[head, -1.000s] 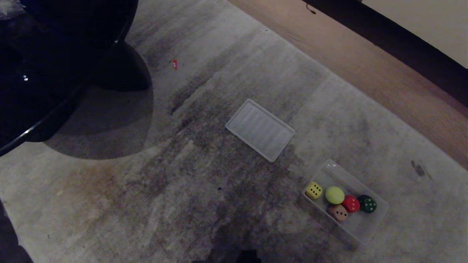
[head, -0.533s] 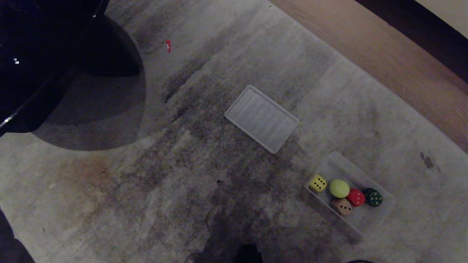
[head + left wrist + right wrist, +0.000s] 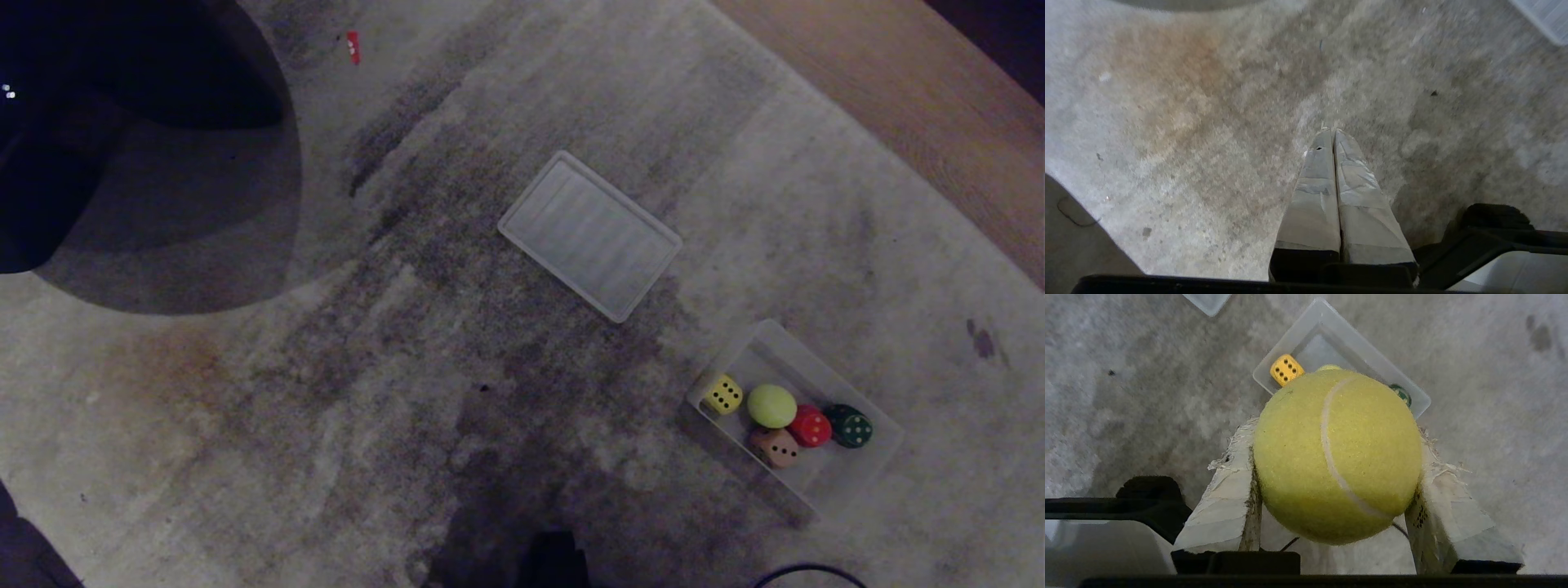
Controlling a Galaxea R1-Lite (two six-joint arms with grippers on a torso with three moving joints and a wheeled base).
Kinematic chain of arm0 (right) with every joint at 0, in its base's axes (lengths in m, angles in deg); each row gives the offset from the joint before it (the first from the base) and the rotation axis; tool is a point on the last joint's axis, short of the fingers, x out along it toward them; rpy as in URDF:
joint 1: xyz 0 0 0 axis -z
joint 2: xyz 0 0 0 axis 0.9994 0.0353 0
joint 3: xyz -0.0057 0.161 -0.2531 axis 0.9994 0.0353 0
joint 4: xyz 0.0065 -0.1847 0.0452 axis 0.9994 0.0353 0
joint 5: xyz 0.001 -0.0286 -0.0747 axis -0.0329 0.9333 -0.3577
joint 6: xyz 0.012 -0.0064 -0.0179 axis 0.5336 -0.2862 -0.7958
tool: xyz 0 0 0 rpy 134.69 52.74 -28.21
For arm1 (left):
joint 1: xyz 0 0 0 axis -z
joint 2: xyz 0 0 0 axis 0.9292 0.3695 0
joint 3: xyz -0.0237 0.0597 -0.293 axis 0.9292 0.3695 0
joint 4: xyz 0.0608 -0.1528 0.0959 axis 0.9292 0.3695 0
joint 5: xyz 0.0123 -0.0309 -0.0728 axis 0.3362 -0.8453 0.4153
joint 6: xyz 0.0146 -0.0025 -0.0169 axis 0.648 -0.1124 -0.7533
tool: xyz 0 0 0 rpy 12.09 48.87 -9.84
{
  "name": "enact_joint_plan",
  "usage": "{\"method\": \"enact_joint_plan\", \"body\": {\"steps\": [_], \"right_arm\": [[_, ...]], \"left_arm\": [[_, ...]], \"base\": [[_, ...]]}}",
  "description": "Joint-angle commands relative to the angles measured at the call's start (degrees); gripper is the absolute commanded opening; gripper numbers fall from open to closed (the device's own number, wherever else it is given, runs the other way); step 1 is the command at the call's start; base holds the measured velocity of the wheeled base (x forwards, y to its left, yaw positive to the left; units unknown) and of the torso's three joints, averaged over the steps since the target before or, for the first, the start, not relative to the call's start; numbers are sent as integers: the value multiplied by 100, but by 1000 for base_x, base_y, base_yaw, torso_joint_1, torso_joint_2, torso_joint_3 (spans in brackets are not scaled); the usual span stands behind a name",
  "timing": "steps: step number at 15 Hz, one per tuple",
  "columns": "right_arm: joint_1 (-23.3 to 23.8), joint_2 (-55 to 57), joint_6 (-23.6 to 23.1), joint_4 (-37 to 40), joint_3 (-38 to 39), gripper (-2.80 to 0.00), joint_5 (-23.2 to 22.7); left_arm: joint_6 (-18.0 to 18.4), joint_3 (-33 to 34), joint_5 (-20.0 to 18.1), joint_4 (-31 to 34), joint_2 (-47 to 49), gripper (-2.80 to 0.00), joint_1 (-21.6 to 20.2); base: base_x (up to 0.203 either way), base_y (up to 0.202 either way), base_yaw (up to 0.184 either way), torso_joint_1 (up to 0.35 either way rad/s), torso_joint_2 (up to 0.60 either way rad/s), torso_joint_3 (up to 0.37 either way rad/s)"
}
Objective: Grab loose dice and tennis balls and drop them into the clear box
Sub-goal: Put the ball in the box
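Observation:
The clear box (image 3: 774, 347) stands on the carpet at the lower right of the head view. Inside it lie a tennis ball (image 3: 771, 406), a red die (image 3: 811, 425), a dark green die (image 3: 849, 426) and a peach die (image 3: 775, 447). A yellow die (image 3: 723, 394) sits at its left corner, apparently inside the rim. Neither gripper shows in the head view. In the right wrist view my right gripper (image 3: 1336, 428) is shut on a second tennis ball (image 3: 1337, 457), held above the carpet with the box (image 3: 1355, 347) and the yellow die (image 3: 1287, 370) beyond it. My left gripper (image 3: 1333, 131) is shut and empty over bare carpet.
A flat ribbed translucent tray (image 3: 589, 234) lies on the carpet left of and beyond the box. A dark round piece of furniture (image 3: 122, 90) fills the top left. Wooden floor (image 3: 914, 98) borders the carpet at the top right. A small red scrap (image 3: 353, 46) lies far off.
The whole head view has shifted, so the camera has moved. The tray, the box and its contents keep their places relative to each other.

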Motion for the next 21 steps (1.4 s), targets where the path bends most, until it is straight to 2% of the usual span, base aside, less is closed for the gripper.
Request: {"method": "enact_joint_plan", "body": {"steps": [1, 12, 15, 17, 19, 21], "right_arm": [[-2, 7, -7, -2, 60, -280, -3], [-2, 7, -37, -11, 53, -280, -11], [0, 25, -3, 54, -46, -280, 54], [9, 410, 7, 408, -525, -280, 89], [18, 1373, 163, 766, -1083, -280, 90], [25, 2559, 435, 721, -1532, -280, 90]], "left_arm": [[-1, 9, 3, 0, 9, -280, 0], [-1, 9, -14, 0, 9, -280, 0], [-150, 9, 47, 0, 9, -280, 0], [-159, 9, 47, 0, 9, -280, 0], [-159, 9, 56, 0, 9, -280, 0], [-159, 9, 56, 0, 9, -280, 0]], "base": [[0, 0, 0, 3, 5, -200], [0, 0, 0, 1, 2, -198], [0, 0, 0, 0, 1, -84], [0, 0, 0, 0, 0, 0], [0, 0, 0, 0, 0, 0], [0, 0, 0, 0, 0, 0]]}}
